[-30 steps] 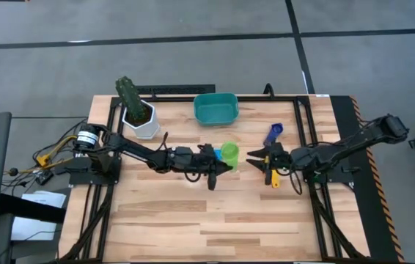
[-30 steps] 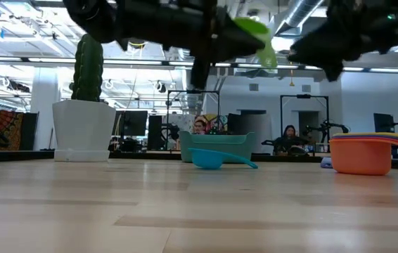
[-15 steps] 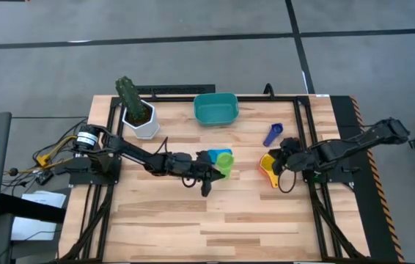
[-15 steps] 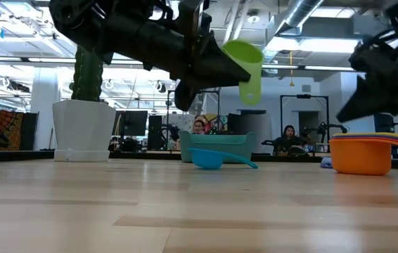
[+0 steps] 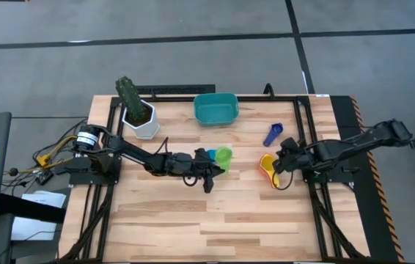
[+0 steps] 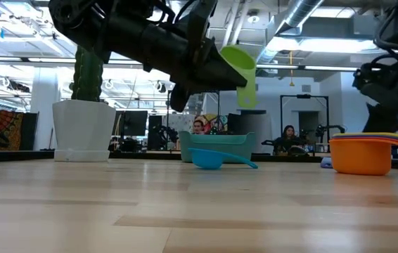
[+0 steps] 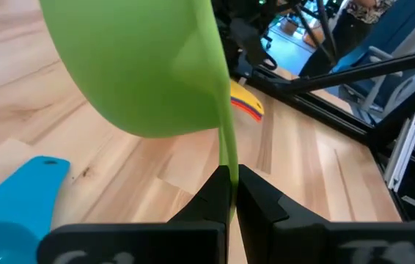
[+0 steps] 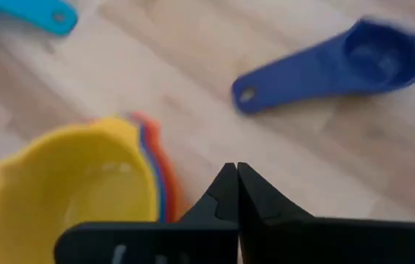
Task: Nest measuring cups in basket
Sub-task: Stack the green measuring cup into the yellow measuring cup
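While the left gripper (image 5: 215, 169) pinched the green cup (image 5: 223, 155) by its handle and held it above the table's (image 5: 266, 227) middle, the right gripper (image 5: 281, 163) hung with fingers shut on nothing beside the nested yellow-and-orange cups (image 5: 267, 168). The light-blue cup (image 6: 209, 159) lay under the green one; the dark-blue cup (image 5: 273, 133) lay near the right frame rail. The teal basket (image 5: 215, 108) sat at the far edge, beside the potted cactus (image 5: 136, 110). The near half of the board lay open.
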